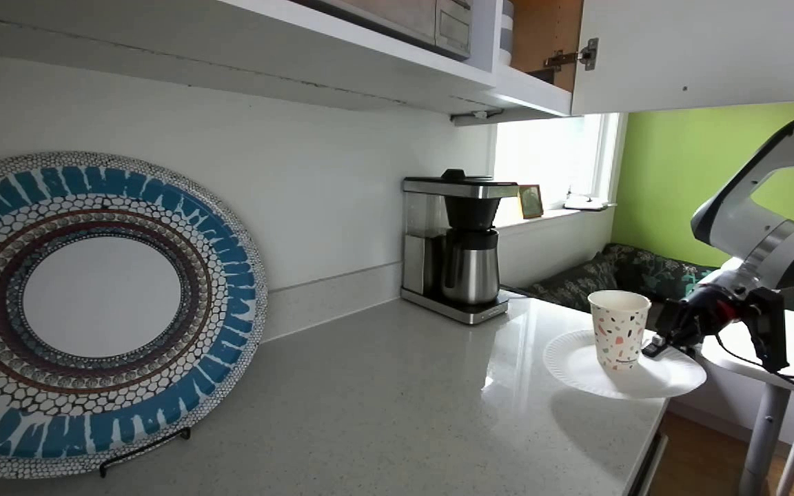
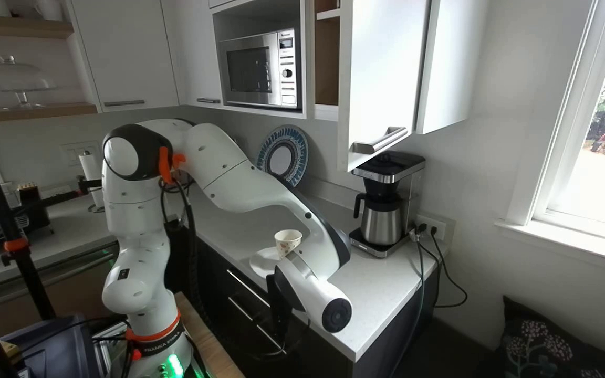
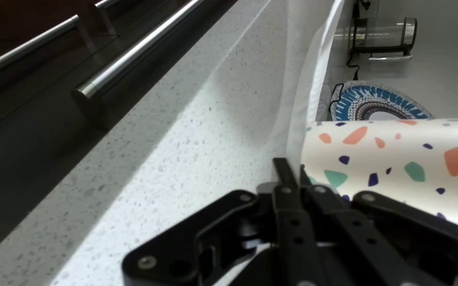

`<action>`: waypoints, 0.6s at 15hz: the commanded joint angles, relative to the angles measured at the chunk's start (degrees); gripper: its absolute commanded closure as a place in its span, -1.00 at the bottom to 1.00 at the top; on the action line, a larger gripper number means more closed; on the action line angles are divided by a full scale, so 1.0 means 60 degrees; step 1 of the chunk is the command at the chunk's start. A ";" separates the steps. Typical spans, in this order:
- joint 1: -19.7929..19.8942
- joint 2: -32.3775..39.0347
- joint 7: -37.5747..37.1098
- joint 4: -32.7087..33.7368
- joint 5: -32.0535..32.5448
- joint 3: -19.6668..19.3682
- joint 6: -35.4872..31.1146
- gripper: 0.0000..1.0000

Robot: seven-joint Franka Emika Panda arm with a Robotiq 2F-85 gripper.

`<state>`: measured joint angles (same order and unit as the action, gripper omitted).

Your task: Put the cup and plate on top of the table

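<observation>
The pincer (image 3: 292,169), nearly closed, grips the rim of one white plate (image 1: 659,375) just above the counter (image 1: 397,399), that plate bearing one upright speckled cup (image 1: 619,331) beside the pincer, with one coffee maker (image 1: 469,269) and one decorative plate (image 1: 102,296) farther off.

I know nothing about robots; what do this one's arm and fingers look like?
The arm is white, smooth and rounded, with black caps. Orange clips and dark cables show near one bend; low down, an orange ring sits above a dark band lettered FRANKA, with a green light below. In the wrist view, the fingers are black and slim, with small screws.
</observation>
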<state>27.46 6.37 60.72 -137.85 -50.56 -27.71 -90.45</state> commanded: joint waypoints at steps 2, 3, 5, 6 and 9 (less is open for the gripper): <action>0.0034 0.0439 0.0291 0.0117 -0.0200 0.0167 -0.0325 1.00; 0.0037 0.0490 0.0294 0.0129 -0.0217 0.0185 -0.0366 1.00; 0.0037 0.0590 0.0367 0.0177 -0.0215 0.0231 -0.0417 1.00; 0.0042 0.0631 0.0367 0.0184 -0.0253 0.0247 -0.0444 1.00; 0.0043 0.0772 0.0402 0.0256 -0.0306 0.0302 -0.0498 1.00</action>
<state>27.46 9.30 61.40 -137.00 -51.22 -26.56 -92.32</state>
